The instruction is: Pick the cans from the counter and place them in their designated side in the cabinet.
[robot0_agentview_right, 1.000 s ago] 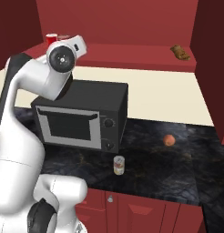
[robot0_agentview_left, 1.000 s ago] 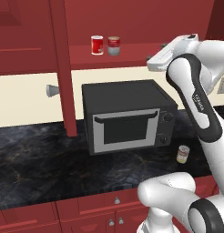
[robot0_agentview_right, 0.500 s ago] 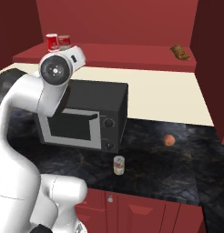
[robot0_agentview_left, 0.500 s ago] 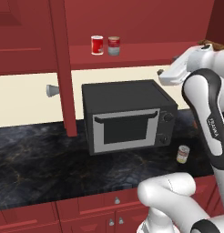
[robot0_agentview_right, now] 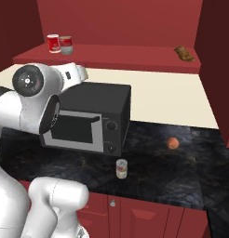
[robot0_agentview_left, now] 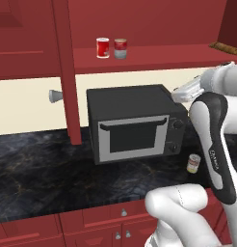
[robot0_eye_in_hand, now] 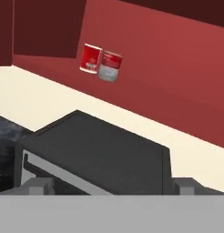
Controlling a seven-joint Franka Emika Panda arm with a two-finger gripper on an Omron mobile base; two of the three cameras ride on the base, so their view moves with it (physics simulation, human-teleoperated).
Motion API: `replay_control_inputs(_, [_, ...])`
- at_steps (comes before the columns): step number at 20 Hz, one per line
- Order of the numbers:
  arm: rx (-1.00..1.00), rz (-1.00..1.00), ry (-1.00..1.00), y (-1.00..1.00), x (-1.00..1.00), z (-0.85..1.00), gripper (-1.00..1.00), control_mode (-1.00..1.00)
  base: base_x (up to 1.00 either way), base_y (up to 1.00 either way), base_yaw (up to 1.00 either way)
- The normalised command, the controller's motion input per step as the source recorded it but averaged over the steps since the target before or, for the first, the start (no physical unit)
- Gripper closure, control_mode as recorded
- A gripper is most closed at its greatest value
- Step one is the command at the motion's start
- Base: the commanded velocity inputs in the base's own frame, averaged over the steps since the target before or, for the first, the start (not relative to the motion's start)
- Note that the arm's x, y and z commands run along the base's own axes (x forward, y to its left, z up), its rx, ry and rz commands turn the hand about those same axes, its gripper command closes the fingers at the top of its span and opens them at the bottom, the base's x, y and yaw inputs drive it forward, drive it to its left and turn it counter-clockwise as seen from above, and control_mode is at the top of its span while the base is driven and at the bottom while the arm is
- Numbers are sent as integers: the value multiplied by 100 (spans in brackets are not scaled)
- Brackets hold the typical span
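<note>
Left base view: the white arm rises at the lower right, and its hand hangs above the right end of the microwave [robot0_agentview_left: 135,123]. The pincer [robot0_agentview_left: 187,90] is at the top right corner of the oven, apart from its roof. Its tips stand spread wide, one at each lower corner of the hand view, with nothing between them: released and holding nothing.

On the cabinet [robot0_agentview_left: 154,55] shelf stand two cans side by side, near its left end and just right of the tall narrow door panel [robot0_agentview_left: 66,72]. The left one is an all-red can with a white rim [robot0_agentview_left: 102,48]. The right one is the can with red over pale grey [robot0_agentview_left: 120,48]. The two are very close; whether they touch I cannot tell. The hand view shows the same pair up on the shelf, tilted with the camera, above the flat dark roof of the microwave.

The can with the yellowish label [robot0_agentview_left: 193,163] stands upright on the bench [robot0_agentview_left: 43,169], in front of the microwave's right corner and near the front edge. The right base view shows a small orange ball-like thing [robot0_agentview_right: 171,143] farther along the bench, well apart from that can, and a brown lump [robot0_agentview_right: 184,53] at the far end of the shelf.
</note>
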Motion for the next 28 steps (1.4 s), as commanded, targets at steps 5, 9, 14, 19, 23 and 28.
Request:
replay_control_inputs(5, [3, -13, 8, -37, -54, -15, -100, -100, 0, 0, 0])
replay_control_inputs(9, [2, -15, 7, -32, -45, -14, -100, -100, 0, 0, 0])
replay_control_inputs(14, [4, -17, 15, -30, -31, -11, -100, -100, 0, 0, 0])
replay_control_inputs(19, [5, -12, 13, -26, -27, -14, -100, -100, 0, 0, 0])
replay_control_inputs(23, [5, -7, 5, -21, -29, -22, -100, -100, 0, 0, 0])
replay_control_inputs(28, [2, -5, 0, -17, -25, -32, -100, -100, 0, 0, 0])
